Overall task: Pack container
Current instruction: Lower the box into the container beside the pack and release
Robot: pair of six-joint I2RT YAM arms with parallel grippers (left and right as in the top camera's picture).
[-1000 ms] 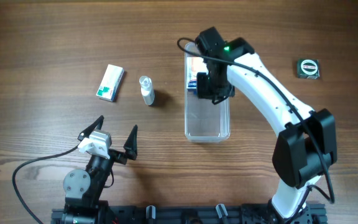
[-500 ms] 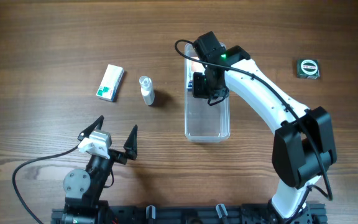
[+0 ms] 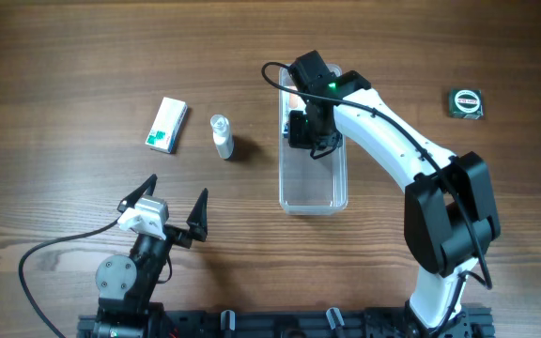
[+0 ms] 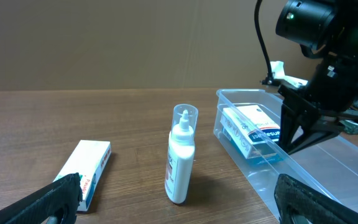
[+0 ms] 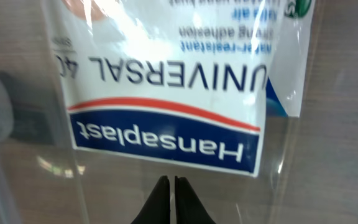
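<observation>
The long, clear plastic rectangular container [image 3: 314, 192] is set on the wooden table [image 3: 64, 75], with 2 white-and-blue boxes laid in its far end. The right gripper [image 5: 170, 182] is pressed together beside those boxes; the left gripper [image 3: 177, 186] is spread wide.

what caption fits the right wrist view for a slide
Shut right pincer pointing at a Hansaplast plaster box lying in the clear container

Plaster boxes [image 4: 252, 126] inside container [image 3: 314, 183], bottle [image 3: 222, 137] left of it, carton [image 3: 166, 125] further left, small dark green box right
</observation>
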